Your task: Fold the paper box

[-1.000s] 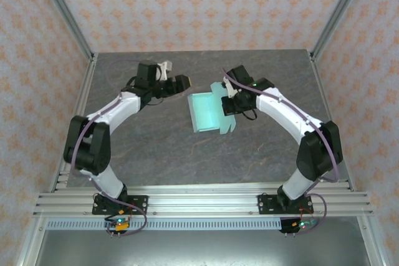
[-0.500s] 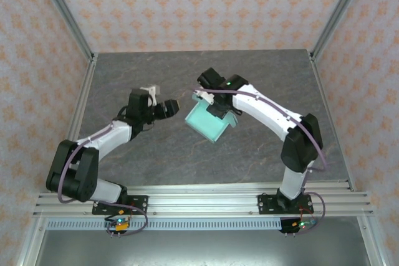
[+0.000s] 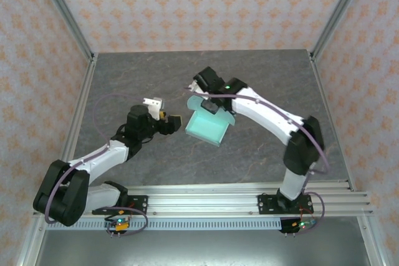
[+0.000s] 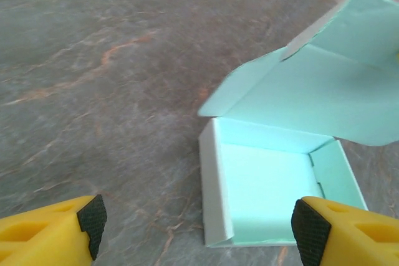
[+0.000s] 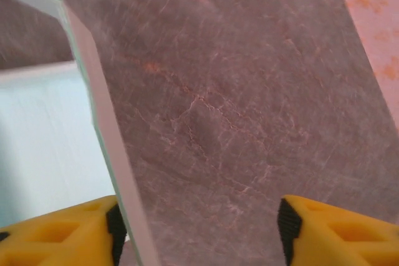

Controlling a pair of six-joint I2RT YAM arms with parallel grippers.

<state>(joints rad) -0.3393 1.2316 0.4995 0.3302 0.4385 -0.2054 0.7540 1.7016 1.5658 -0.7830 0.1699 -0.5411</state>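
Observation:
The paper box (image 3: 206, 129) is a pale mint shallow tray lying on the table, with its lid flap (image 3: 201, 102) raised at the far side. In the left wrist view the paper box (image 4: 268, 185) shows its open inside, and the lid flap (image 4: 324, 95) leans up behind it. My left gripper (image 3: 172, 121) is open, just left of the box, and its fingertips (image 4: 93, 216) straddle the box's near-left corner without touching it. My right gripper (image 3: 206, 95) is over the lid, open. The lid's edge (image 5: 93, 104) stands just inside that gripper's left fingertip (image 5: 115, 228).
The grey marbled table (image 3: 149, 79) is walled by patterned panels and metal posts (image 3: 65, 23). An aluminium rail (image 3: 199, 200) at the near edge carries both arm bases.
The right gripper has opened and let go of the lid flap. The box has turned. The left arm has drawn back toward the near left.

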